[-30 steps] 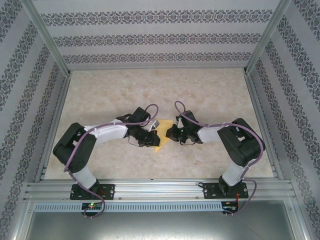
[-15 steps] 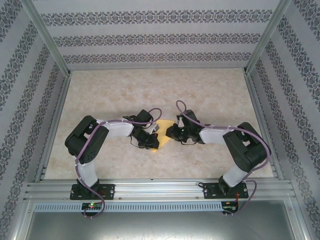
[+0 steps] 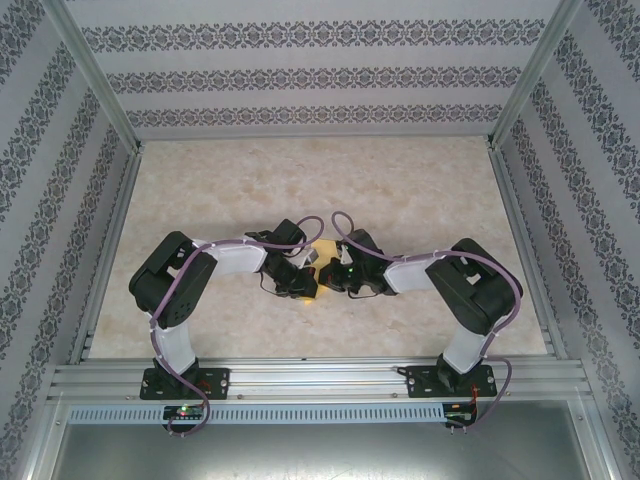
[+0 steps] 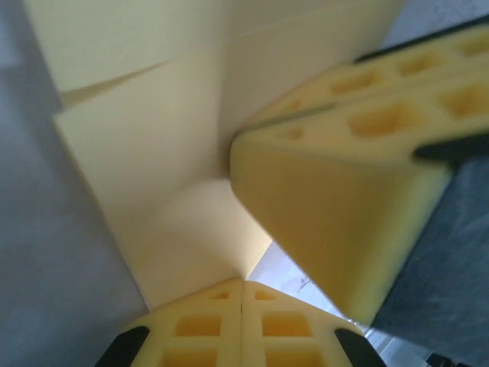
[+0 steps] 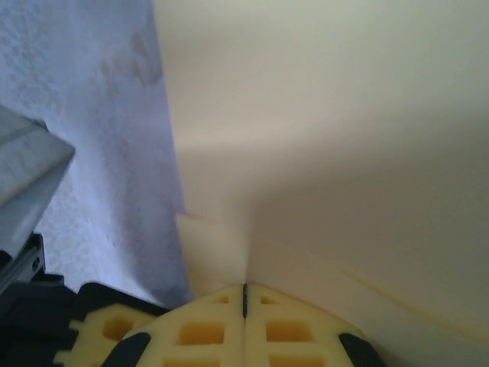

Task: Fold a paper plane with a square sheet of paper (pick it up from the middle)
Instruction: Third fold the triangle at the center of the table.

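Observation:
The square sheet of paper [image 3: 323, 249] is yellow and folded, pinched between both grippers at the middle of the table, with only small yellow patches showing from above. My left gripper [image 3: 303, 283] is shut, and a crease of the paper [image 4: 153, 176] rises straight out of its closed seam [image 4: 244, 284]. My right gripper [image 3: 333, 272] is shut too, with the layered paper [image 5: 321, 138] coming out of its seam [image 5: 244, 289]. The right gripper's yellow fingers [image 4: 336, 229] stand close against the sheet in the left wrist view. The two grippers nearly touch.
The marbled tabletop [image 3: 300, 190] stretches behind and to both sides of the grippers. Patterned walls and metal frame posts [image 3: 95, 90] close the table in on three sides. A metal rail [image 3: 320, 380] with both arm bases runs along the near edge.
The left arm's elbow first swung in towards the centre. Then the right gripper moved left up against the left gripper, and most of the yellow paper is now covered from above.

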Robot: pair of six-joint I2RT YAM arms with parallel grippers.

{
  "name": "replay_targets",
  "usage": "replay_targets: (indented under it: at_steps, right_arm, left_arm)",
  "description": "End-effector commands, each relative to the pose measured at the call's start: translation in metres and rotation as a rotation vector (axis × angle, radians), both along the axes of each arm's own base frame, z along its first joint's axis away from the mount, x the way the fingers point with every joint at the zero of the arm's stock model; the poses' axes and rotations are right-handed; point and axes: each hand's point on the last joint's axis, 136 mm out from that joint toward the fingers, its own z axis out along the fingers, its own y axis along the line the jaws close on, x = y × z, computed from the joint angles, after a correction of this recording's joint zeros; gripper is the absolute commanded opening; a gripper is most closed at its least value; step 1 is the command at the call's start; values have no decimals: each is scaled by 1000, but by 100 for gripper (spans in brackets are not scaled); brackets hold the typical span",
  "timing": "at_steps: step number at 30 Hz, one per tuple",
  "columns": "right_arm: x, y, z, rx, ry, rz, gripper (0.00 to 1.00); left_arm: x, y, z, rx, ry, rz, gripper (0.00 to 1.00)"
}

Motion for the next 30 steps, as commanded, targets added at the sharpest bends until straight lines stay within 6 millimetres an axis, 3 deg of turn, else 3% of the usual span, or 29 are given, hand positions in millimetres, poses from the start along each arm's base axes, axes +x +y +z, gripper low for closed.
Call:
replay_targets:
  at_steps: [1, 7, 16, 23, 27, 30]
  right_arm:
    - [10, -15, -17, -39, 5, -56, 2]
    - [25, -41, -17, -56, -13, -104, 6]
    - [44, -83, -14, -67, -28, -173, 12]
    - [45, -80, 31, -20, -113, -158, 26]
    - [33, -76, 38, -22, -117, -153, 36]
    - [25, -70, 34, -27, -97, -140, 39]
  left_arm:
    - [-8, 22, -15, 104, 28, 7, 5]
    - [-16, 30, -22, 138, 45, 8, 4]
    - [-15, 26, -15, 101, 30, 3, 5]
    - [-5, 9, 21, -4, -32, -12, 9]
    - [10, 2, 57, -50, -134, -4, 11]
    - [30, 11, 67, 23, -227, 47, 10]
